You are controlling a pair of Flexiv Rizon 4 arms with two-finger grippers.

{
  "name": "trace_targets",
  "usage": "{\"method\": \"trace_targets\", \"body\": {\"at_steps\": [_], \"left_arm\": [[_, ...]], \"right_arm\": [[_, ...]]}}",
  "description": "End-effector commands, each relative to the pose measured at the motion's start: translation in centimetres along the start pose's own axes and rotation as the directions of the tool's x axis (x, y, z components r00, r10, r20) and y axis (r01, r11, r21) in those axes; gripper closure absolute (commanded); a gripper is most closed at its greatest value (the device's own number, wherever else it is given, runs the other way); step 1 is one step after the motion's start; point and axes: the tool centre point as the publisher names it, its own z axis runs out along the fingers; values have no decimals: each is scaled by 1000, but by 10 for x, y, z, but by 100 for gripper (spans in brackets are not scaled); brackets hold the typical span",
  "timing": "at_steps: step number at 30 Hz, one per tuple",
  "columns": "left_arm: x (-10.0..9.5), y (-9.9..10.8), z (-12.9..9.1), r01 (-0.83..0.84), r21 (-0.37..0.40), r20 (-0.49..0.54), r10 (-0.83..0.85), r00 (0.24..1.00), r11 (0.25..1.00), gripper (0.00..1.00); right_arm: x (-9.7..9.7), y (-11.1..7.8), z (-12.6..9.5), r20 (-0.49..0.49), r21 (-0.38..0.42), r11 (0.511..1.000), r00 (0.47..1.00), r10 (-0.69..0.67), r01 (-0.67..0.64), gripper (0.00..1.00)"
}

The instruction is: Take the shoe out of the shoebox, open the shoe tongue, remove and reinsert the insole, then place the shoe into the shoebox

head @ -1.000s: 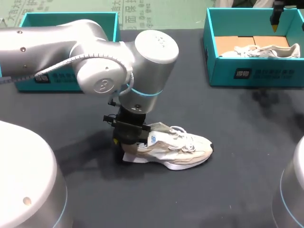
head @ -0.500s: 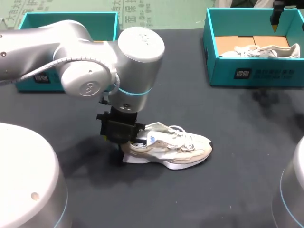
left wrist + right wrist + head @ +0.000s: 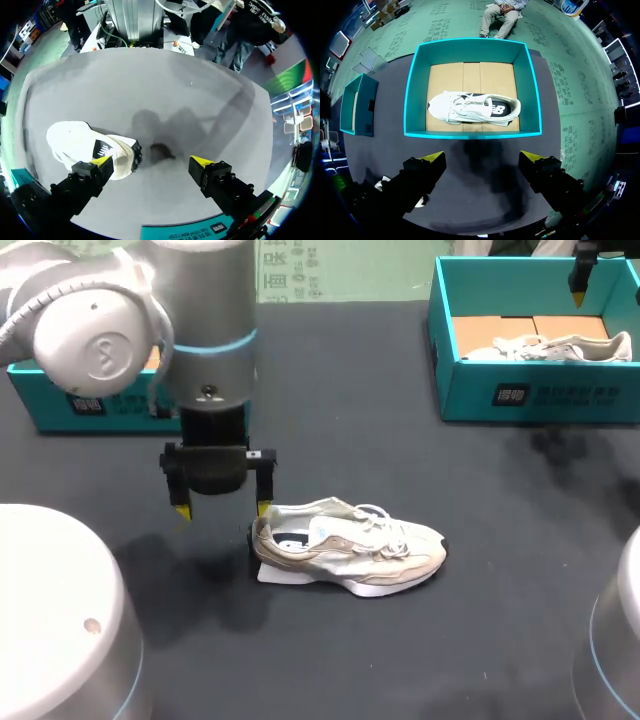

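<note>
A cream sneaker (image 3: 350, 545) lies on its sole on the dark table, heel toward my left arm, its insole showing inside the opening. My left gripper (image 3: 222, 510) hangs open just above and beside the heel, holding nothing. In the left wrist view the heel (image 3: 82, 145) shows beyond the tip of one finger of the left gripper (image 3: 151, 161), just inside the gap. The teal shoebox (image 3: 530, 395) at the back right holds a second pale shoe (image 3: 565, 347). My right gripper (image 3: 482, 157) hovers open high above that shoebox (image 3: 472, 135), empty.
A second teal box (image 3: 60, 400) stands at the back left, behind my left arm; its edge (image 3: 200, 231) shows under the left gripper. The two white bases of my arms fill the near corners.
My left gripper let go of the sneaker's heel, opened wide, and drew up and to the left. The sneaker stayed in place. The right arm has not moved.
</note>
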Motion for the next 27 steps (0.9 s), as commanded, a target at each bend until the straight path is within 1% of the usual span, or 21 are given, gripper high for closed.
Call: {"method": "trace_targets", "body": {"at_steps": [1,6,9,26,27], "left_arm": [[36,-2,-19,125,136,216,-153,964,983,0],[51,-14,-25,227,206,254,-276,927,952,0],[60,-19,-25,284,257,255,-348,902,924,0],[60,-19,-25,284,257,255,-348,902,924,0],[63,-16,-23,342,324,252,-429,867,882,0]], "right_arm": [[0,0,0,1,-1,1000,1000,1,-1,0],[0,0,0,1,-1,1000,1000,1,-1,0],[0,0,0,1,-1,1000,1000,1,-1,0],[0,0,0,1,-1,1000,1000,1,-1,0],[0,0,0,1,-1,1000,1000,1,-1,0]]}}
